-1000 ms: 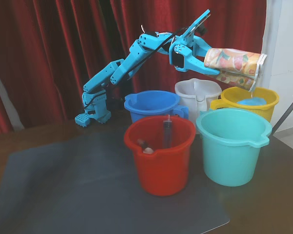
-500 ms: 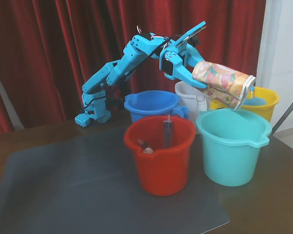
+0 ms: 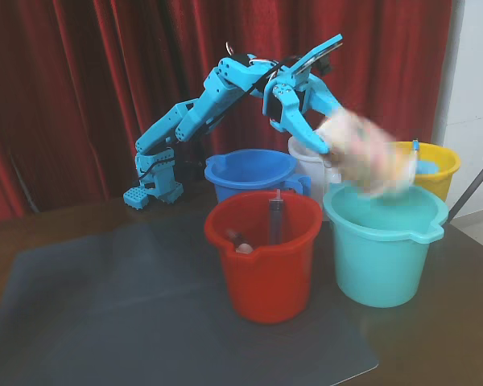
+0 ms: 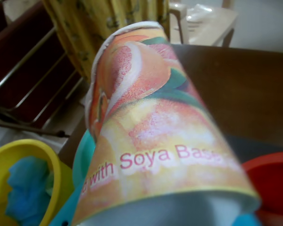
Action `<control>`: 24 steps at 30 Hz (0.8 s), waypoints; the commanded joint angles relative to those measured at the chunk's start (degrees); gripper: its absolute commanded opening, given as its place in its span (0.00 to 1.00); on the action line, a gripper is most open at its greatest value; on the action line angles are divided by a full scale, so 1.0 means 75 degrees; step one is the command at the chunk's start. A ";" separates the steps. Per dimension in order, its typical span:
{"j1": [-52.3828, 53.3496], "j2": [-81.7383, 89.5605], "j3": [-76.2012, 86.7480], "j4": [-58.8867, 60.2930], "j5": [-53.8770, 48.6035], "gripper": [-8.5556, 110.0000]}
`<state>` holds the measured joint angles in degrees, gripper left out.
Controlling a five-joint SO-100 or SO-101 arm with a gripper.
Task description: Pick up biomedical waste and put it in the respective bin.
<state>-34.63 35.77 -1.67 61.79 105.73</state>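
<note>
In the fixed view the gripper (image 3: pixel 332 137) is releasing the cup (image 3: pixel 362 157), a motion-blurred smear tipped over the back rim of the teal bucket (image 3: pixel 384 245): the drop-off step, I judge. Five buckets stand on the table: red (image 3: pixel 263 261), blue (image 3: pixel 249 173), white (image 3: pixel 306 154), yellow (image 3: pixel 435 165), teal. In the wrist view one cup (image 4: pixel 155 136) fills the frame, the jaws hidden.

Deep red curtain (image 3: pixel 80 88) across the back, white wall (image 3: pixel 475 72) at right, dark brown table (image 3: pixel 467 322) with grey mat (image 3: pixel 145 322); wrist view shows yellow patterned curtain (image 4: pixel 108 19), pale plastic chair (image 4: pixel 203 16), even soft indoor light.
</note>
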 commanded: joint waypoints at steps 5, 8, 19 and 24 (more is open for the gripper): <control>-0.0258 0.0105 -0.0363 -0.0082 -0.0047 0.29; -0.0281 0.0211 -0.0375 0.0105 -0.0047 0.29; 0.1254 0.3527 -0.3082 0.6703 -0.2824 0.10; 0.1324 0.5813 -0.1547 0.6691 -0.4055 0.10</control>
<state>-24.79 69.70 -2.90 91.85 77.34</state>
